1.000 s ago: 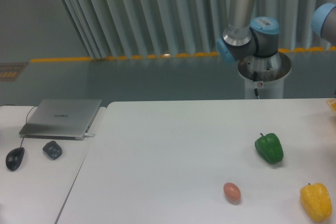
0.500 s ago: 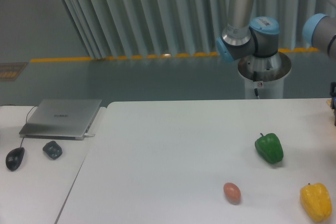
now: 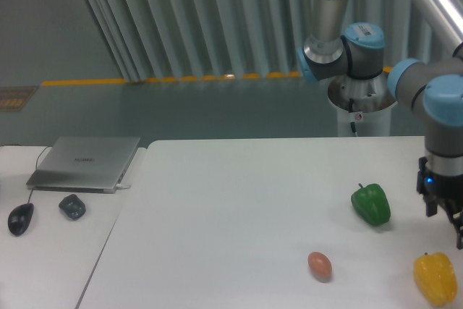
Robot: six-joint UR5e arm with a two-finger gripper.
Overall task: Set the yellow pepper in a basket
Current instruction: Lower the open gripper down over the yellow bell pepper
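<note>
A: Where is the yellow pepper (image 3: 435, 278) sitting?

B: On the white worktop (image 3: 239, 208), at the near right corner, close to the right edge of the view. It rests on the surface with nothing touching it.

A: And the pincer (image 3: 456, 226)?

B: It hangs at the right edge, above and just behind the yellow pepper, below the arm's (image 3: 440, 110) grey and blue wrist. Only part of it is in the picture, but its fingers are wide apart. It holds nothing that I can see.

A: What else is on that worktop?

B: A green pepper (image 3: 371, 204) lies left of the pincer and behind the yellow one, well apart from it. An egg (image 3: 320, 265), brownish-pink, lies nearer the front, left of the yellow pepper.

A: Anything further off?

B: On the smaller worktop to the left there is a closed laptop (image 3: 85, 162), a black mouse (image 3: 20, 218) and a small dark object (image 3: 72, 206) just beside it
</note>
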